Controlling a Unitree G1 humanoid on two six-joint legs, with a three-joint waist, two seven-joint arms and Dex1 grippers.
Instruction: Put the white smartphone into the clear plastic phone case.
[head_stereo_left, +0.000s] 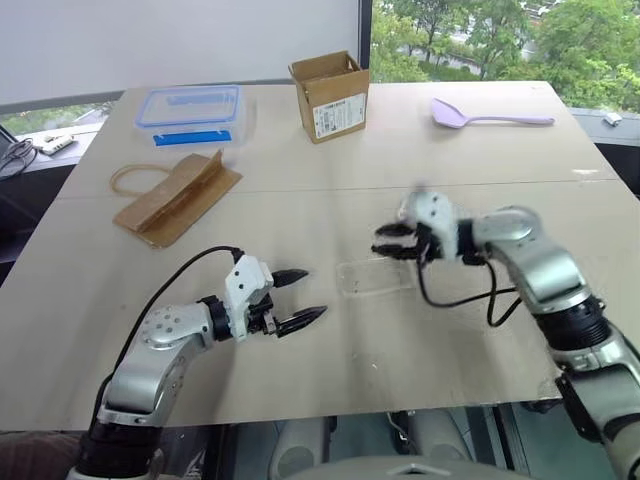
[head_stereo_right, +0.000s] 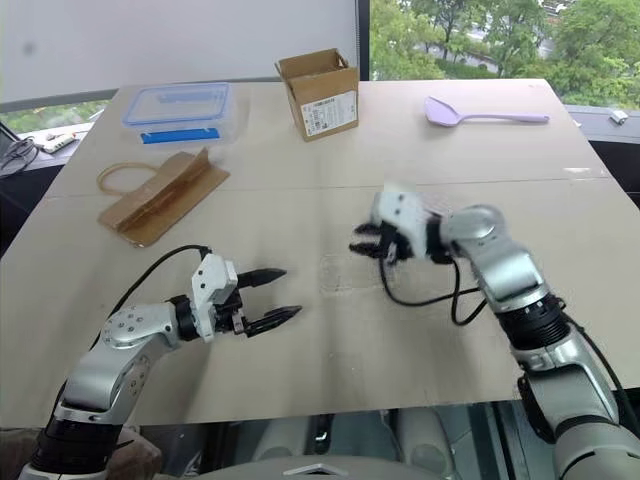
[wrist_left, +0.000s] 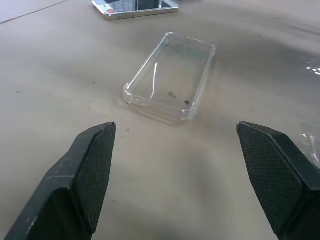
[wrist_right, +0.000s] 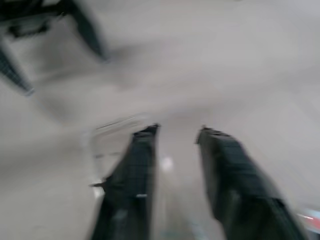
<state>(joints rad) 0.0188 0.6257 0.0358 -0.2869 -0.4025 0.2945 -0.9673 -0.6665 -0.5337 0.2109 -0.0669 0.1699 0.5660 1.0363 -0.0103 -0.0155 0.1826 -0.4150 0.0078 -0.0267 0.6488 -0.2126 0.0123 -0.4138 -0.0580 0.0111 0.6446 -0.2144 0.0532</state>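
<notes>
— Where's the case?

— Flat on the table, open side up and empty. I take it as my landmark. The phone lies just beyond its far end, apart from it, in my left wrist view.

— And the grippers?

— My left gripper sits beside the case, on my left of it, fingers spread wide, grasping nothing. My right gripper hangs above the case's right end, fingers part-way apart with nothing between them.
</notes>
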